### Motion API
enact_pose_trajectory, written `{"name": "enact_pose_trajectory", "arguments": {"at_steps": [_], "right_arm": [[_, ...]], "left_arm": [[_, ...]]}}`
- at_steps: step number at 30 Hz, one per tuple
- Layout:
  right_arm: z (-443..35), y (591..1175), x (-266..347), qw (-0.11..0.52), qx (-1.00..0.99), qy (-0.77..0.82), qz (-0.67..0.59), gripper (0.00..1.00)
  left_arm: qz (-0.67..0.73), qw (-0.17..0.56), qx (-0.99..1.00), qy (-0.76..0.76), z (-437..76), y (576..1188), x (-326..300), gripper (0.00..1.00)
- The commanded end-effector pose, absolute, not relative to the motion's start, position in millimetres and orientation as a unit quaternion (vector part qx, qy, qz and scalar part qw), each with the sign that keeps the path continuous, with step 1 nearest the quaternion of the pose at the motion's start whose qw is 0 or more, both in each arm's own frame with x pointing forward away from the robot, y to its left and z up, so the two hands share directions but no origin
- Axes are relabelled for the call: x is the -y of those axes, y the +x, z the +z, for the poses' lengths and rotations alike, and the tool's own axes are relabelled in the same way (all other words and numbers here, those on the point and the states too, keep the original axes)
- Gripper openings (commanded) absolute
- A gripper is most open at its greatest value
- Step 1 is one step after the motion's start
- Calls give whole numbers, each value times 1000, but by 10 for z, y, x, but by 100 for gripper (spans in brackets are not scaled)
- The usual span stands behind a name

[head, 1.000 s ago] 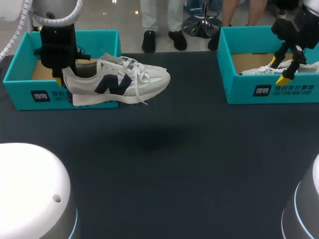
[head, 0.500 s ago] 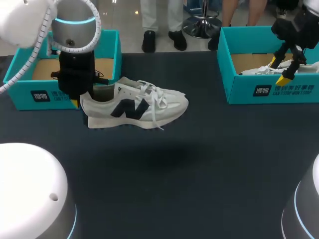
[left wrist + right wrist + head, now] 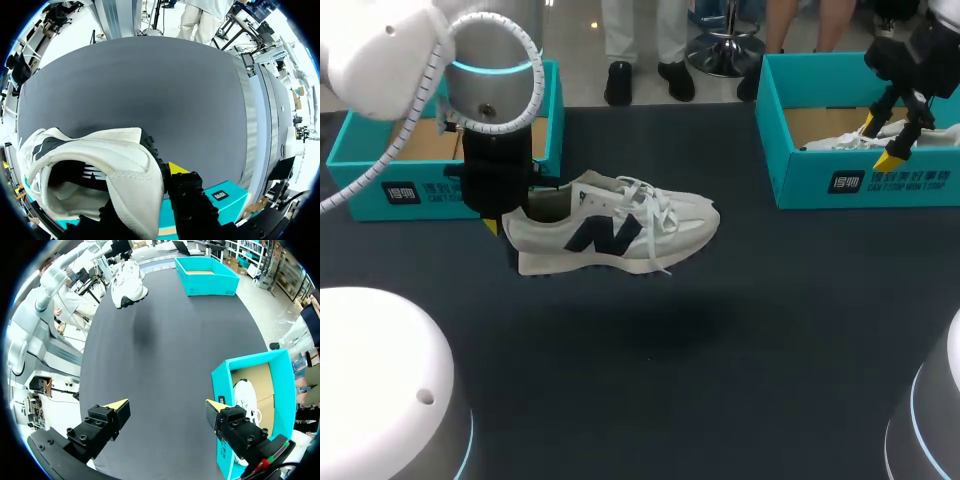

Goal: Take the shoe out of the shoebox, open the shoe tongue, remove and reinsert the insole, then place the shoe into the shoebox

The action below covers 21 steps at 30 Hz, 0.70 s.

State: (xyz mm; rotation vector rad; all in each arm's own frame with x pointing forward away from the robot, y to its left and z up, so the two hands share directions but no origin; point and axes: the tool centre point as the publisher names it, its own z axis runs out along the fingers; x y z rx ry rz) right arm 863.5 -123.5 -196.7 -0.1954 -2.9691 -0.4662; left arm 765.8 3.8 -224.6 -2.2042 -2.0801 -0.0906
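A white sneaker is hanging by its heel
Overhead, the left gripper is pinching the sneaker's heel above the table, before the left shoebox. Its wrist camera is showing that heel clamped. From the right wrist, the right gripper is holding its fingers spread over the right shoebox edge, a second shoe inside.

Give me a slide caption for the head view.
Left gripper holds the white shoe by its heel above the table, beside the left shoebox; right gripper open over the right shoebox.

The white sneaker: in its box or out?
Out: the left gripper holds the sneaker by its heel above the table, outside the shoebox.
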Motion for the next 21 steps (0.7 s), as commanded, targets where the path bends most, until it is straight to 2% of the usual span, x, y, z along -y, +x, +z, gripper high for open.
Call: {"name": "enact_pose_trajectory", "arguments": {"at_steps": [1,21], "right_arm": [[-1968,8645,1235,65,984,-64,-153,100],[-1968,8645,1235,65,984,-64,-153,100]], "left_arm": [[-33,51,683,-728,-2345,7601,24,0],[-29,43,664,-746,-3305,7586,187,0]]}}
